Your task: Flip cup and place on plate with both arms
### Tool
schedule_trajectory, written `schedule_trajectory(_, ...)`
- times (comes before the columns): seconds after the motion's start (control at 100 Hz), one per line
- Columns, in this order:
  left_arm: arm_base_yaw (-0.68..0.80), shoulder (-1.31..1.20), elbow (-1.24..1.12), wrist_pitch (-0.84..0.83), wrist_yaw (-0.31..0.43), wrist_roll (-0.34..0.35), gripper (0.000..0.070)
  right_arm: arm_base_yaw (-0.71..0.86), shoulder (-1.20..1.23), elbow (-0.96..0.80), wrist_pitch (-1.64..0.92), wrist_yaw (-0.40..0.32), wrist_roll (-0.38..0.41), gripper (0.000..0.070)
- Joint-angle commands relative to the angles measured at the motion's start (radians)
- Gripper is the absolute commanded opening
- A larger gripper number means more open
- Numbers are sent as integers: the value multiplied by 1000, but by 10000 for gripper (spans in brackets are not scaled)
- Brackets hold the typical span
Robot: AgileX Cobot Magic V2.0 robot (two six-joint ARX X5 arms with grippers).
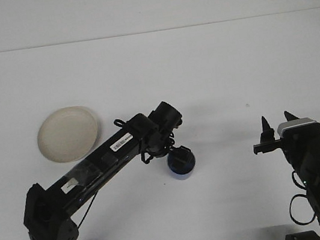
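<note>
A blue cup (181, 174) stands upright on the white table, just right of the middle. My left gripper (181, 155) hangs right over the cup's mouth and hides most of its opening; whether it touches the rim is unclear. A cream plate (68, 133) lies flat at the left, bare, well apart from the cup. My right gripper (275, 118) sits at the right, far from the cup, pointing forward, open with nothing in it.
The white table (212, 63) runs back to a pale wall. The left arm's base (50, 235) stands at the front left, with its long link stretched diagonally between the plate and the cup.
</note>
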Motion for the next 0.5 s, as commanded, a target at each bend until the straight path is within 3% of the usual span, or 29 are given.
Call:
schedule_trajectory(0.0, -10, 32, 22, 0, 3, 9, 447, 2, 2, 6, 10, 0, 0, 421)
schedule_trajectory(0.11, -10, 43, 22, 0, 3, 17, 337, 2, 2, 6, 10, 0, 0, 421)
schedule_trajectory(0.31, -12, 44, 22, 0, 3, 51, 3, 2, 2, 6, 10, 0, 0, 421)
schedule_trajectory(0.49, -12, 44, 23, -1, 3, 62, 4, 2, 2, 6, 9, 0, 0, 421)
